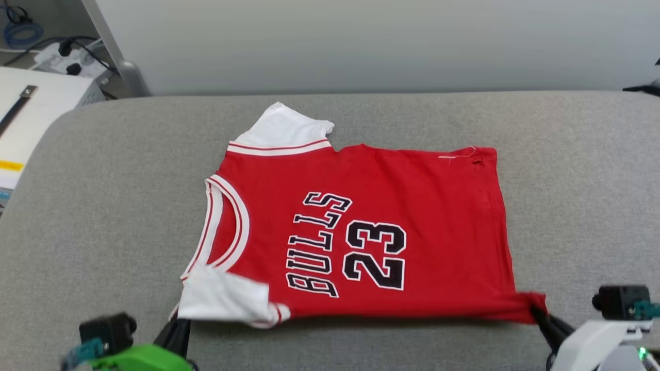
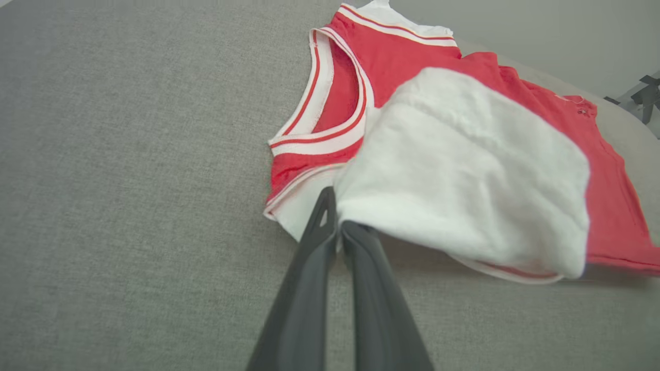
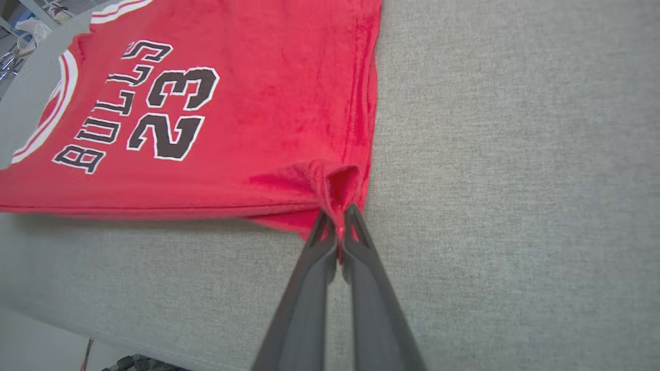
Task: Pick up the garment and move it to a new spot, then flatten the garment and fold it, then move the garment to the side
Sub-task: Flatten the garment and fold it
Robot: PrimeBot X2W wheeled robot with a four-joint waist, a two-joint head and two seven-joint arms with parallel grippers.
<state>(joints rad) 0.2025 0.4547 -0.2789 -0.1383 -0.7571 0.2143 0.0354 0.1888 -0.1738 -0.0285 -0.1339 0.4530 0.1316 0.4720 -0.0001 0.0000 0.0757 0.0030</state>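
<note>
status: red jersey shirt (image 1: 423,216) with white short sleeves and black "BULLS 23" print lies front-up and mostly flat in the middle of the grey fabric-covered tabletop (image 1: 103,206), collar toward the robot's left.

- left pincer (image 2: 337,221) is pressed together on the near white sleeve (image 2: 464,170), which flops over the red body.
- right pincer (image 3: 340,219) is pressed together on the near red hem corner (image 3: 335,180), cloth bunched at the tips.

risks, my read:
- both grips are tip-only on thin cloth. A hard tug could slip one out and skew the shirt.
- left holds sleeve, not shoulder. Lifting there would stretch the sleeve, let the body sag and wrinkle it.
- uneven pull between the arms would twist it.
- near edge looks close to the tabletop front. Dragging toward the robot could pull it off.
</note>
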